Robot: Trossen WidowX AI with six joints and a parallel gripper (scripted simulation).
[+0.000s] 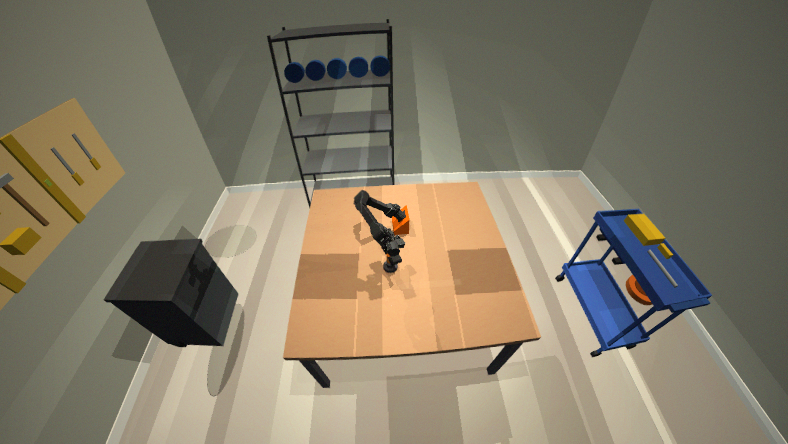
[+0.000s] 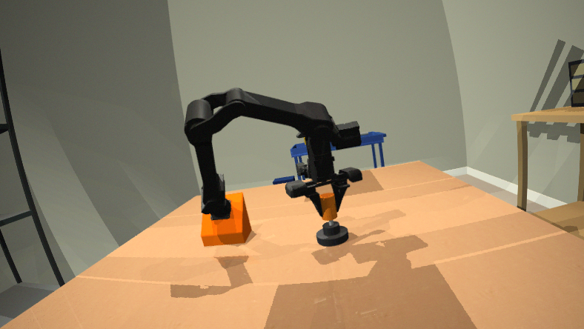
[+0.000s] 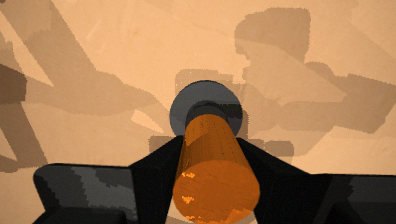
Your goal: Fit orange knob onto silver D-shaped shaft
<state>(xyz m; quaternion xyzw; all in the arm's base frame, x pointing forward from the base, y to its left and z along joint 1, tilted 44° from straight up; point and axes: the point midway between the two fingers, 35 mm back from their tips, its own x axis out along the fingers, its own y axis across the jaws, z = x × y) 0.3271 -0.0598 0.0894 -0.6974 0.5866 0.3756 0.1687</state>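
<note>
Knob [image 2: 328, 207] [image 3: 216, 192] between gripper [image 2: 329, 210] [image 3: 208, 141] fingers: matt orange, plastic-looking, faintly streaked sides. Shaft [image 2: 330, 222] just below gripper: silver, metallic look. Pedestal [image 1: 389, 267] [image 2: 332, 236] [image 3: 188, 106] beneath gripper: dark grey, smooth, matt. Tabletop [image 1: 408, 319] [image 2: 228, 310] [image 3: 135, 30] under gripper: tan, wood-like or board-like, lightly scuffed. Wedge base [image 1: 404, 226] [image 2: 206, 240], apart from gripper: smooth orange, plastic-looking. Gripper casing: black, matt, plastic-looking.
</note>
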